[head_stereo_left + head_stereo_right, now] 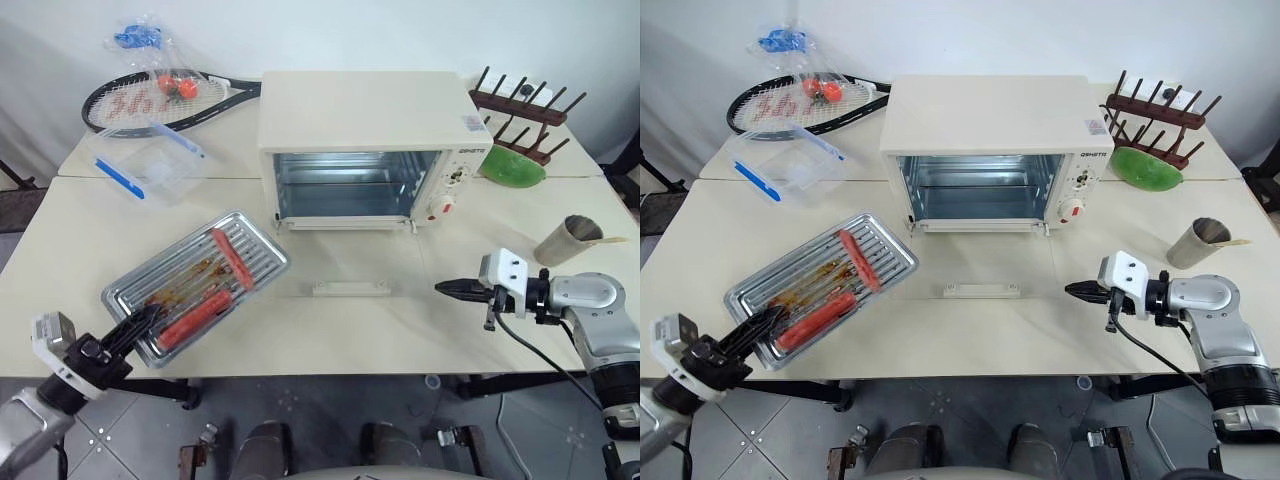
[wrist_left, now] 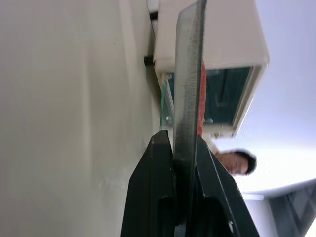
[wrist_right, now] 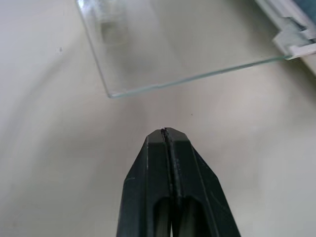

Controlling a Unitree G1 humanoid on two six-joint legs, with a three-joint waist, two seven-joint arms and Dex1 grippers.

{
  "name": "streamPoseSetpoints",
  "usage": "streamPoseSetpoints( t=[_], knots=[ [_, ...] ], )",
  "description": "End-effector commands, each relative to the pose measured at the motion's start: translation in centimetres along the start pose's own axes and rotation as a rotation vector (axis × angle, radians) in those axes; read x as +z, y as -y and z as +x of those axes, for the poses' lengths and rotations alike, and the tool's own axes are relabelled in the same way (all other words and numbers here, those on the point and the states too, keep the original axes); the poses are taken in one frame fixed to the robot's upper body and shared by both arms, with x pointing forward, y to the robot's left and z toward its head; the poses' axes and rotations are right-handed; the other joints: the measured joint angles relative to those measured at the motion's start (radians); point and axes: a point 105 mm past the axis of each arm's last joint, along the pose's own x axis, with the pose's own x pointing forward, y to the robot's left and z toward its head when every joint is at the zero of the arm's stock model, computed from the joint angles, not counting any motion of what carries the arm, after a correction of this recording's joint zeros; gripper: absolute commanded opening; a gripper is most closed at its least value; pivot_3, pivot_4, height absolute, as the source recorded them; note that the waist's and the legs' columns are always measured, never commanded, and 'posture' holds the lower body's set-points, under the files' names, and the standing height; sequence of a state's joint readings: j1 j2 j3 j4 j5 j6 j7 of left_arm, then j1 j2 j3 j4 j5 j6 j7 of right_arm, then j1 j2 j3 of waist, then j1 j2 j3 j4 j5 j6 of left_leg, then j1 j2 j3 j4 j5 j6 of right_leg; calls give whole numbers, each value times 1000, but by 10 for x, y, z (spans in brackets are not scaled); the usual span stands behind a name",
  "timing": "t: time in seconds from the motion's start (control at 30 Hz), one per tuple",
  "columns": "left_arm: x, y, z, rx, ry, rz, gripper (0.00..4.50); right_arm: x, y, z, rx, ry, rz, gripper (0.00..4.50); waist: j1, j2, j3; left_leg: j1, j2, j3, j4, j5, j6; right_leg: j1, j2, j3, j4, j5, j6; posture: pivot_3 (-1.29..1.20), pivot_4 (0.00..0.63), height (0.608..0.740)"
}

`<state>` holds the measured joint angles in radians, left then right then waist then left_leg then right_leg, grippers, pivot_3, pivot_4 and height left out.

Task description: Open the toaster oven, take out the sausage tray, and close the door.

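Left gripper (image 1: 140,322) pinches the near rim of the sausage tray (image 1: 255,243) above the table; right gripper (image 1: 452,288), closed and empty, points near the door (image 1: 345,262) — glass, fragile, so take its handle (image 1: 351,288).

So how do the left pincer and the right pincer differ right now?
The left pincer is shut on the near corner of the sausage tray, while the right pincer is shut on nothing. The left sits at the table's near left edge; the right hovers right of the lowered glass door, apart from its handle. Both have black fingers pressed together.
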<state>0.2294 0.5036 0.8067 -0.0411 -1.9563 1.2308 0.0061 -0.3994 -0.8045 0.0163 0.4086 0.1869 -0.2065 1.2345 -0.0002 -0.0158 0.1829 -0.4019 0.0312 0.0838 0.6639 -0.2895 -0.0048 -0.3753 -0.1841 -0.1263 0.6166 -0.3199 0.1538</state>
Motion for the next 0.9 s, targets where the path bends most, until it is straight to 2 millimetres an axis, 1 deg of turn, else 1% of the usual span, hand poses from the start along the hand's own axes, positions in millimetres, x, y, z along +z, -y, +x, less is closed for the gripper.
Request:
streamPoseSetpoints(
  t=[0.03,0.07,0.13,0.23,0.3,0.4,0.5,0.57,0.73,0.8,0.9],
  knots=[
    [-6,10,-5,-16,65,42,0,4,3,0,-21,32,-32,15,-2,0,0,0,0,0,0,0,0,0,0,0,0,0,0,0,150,740],
    [-9,8,-7,-9,87,35,0,5,2,2,-23,46,-23,15,-2,0,0,0,0,0,0,0,0,0,0,0,0,0,0,0,150,740],
    [-9,6,-10,11,148,26,0,9,1,7,-26,76,-10,15,-2,0,0,0,1,0,0,0,0,0,1,0,0,0,0,0,150,740],
    [-4,2,-16,46,233,18,0,25,1,13,-37,156,19,15,-1,0,0,1,1,0,0,0,0,0,1,0,0,0,0,0,150,740],
    [1,1,-17,68,270,18,0,37,1,15,-32,204,37,15,-1,0,0,1,1,0,0,0,0,0,0,0,0,0,0,0,150,740],
    [15,-4,-18,105,321,6,0,51,3,15,-26,248,56,15,2,0,0,0,1,0,0,0,0,0,0,0,-1,0,0,0,150,740],
    [21,-7,-18,123,349,-6,0,62,8,13,-45,273,54,15,3,0,0,0,0,0,0,-1,1,0,0,0,-1,0,0,0,150,740],
    [24,-8,-17,122,367,-19,0,69,13,10,-63,294,61,15,1,0,0,0,0,0,0,-1,2,0,0,0,-1,0,0,0,150,740],
    [23,-12,-9,135,336,-38,0,99,40,2,-149,375,51,15,1,0,0,0,0,1,1,-1,1,0,0,0,-1,0,0,0,150,740],
    [22,-12,-7,136,329,-40,0,106,46,1,-166,389,46,15,0,0,0,0,0,1,1,-2,1,0,1,0,-1,0,0,0,150,740],
    [17,-10,1,122,280,-33,0,121,62,0,-197,402,-26,15,-1,-1,-1,0,0,1,0,-2,1,0,1,0,-1,0,0,0,150,740]
  ],
)
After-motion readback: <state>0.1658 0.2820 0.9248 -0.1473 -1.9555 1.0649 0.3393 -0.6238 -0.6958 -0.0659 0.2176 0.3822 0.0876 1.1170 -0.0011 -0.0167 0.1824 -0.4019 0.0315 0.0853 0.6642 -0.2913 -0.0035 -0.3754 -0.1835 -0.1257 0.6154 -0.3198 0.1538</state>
